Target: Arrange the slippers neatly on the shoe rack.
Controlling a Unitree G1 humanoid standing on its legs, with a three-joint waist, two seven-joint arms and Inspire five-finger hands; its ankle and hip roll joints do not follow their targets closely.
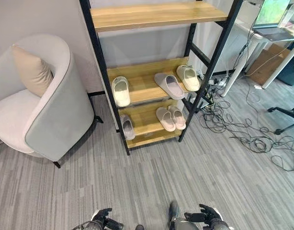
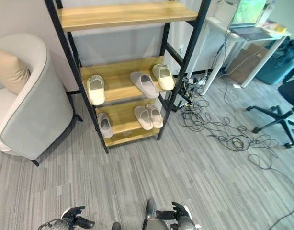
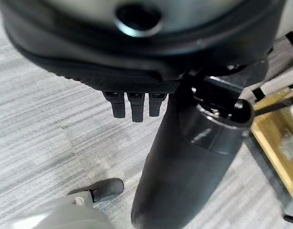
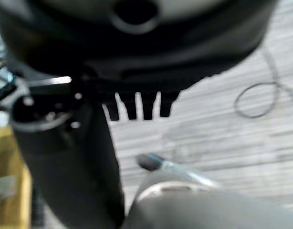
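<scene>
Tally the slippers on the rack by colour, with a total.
Cream slippers: 2, one at the left of the middle shelf, one at its right.
Grey slippers: 2, one on the middle shelf, one on the bottom shelf.
Pale pink slippers: 2, a pair on the bottom shelf.
Total: 6

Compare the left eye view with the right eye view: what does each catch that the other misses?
Left eye view: the armchair with more of its seat and the whole cushion. Right eye view: the office chair, base and seat edge. Both: the shoe rack with six slippers on its two lower shelves, plus the left hand and right hand, low and empty.
</scene>
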